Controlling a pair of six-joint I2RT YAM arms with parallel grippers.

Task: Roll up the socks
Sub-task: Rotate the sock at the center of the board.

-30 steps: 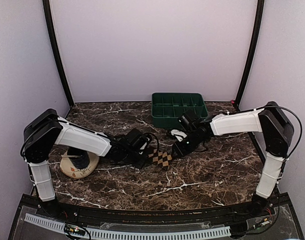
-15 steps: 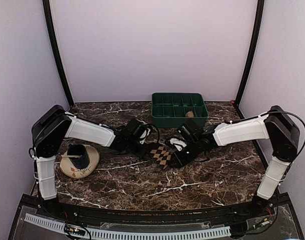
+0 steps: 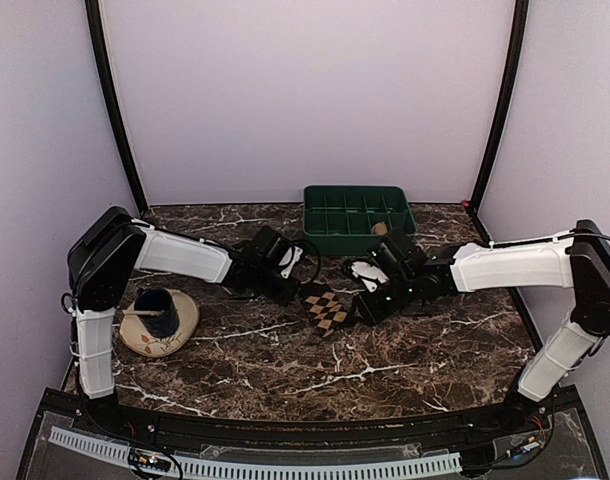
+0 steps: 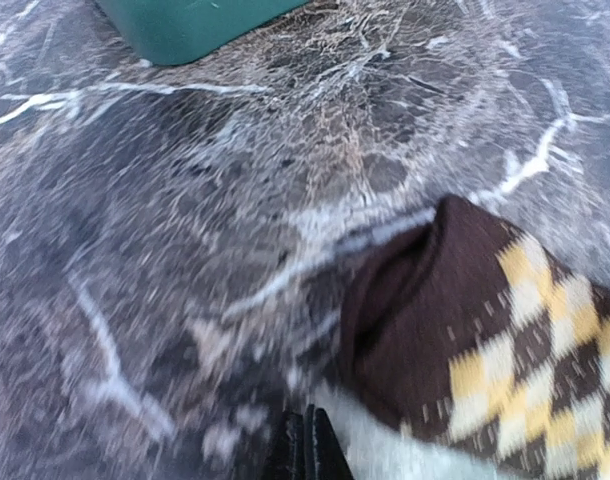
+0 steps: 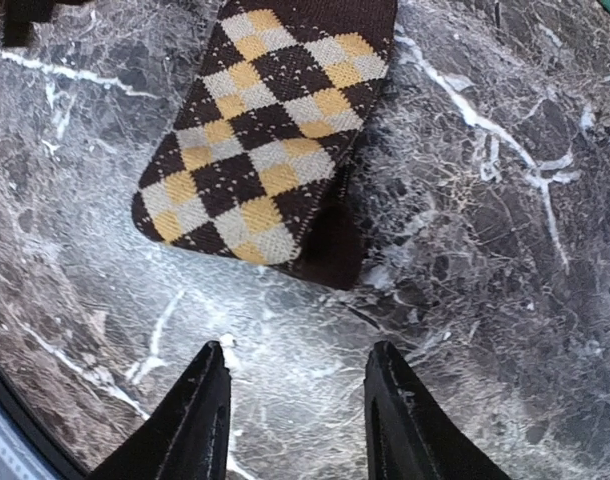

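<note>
While the checked sock is laid on the surface, its long axis is pointed away from the parted, empty right fingers, and the left fingers are shut, empty, beside it.

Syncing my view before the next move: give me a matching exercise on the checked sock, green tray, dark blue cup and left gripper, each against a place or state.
Things:
1. checked sock
2. green tray
3. dark blue cup
4. left gripper

Place or state:
a. shut
b. on the cream dish
c. farthest back
d. lying flat

Pairs: 1-d, 2-c, 3-b, 4-a
</note>
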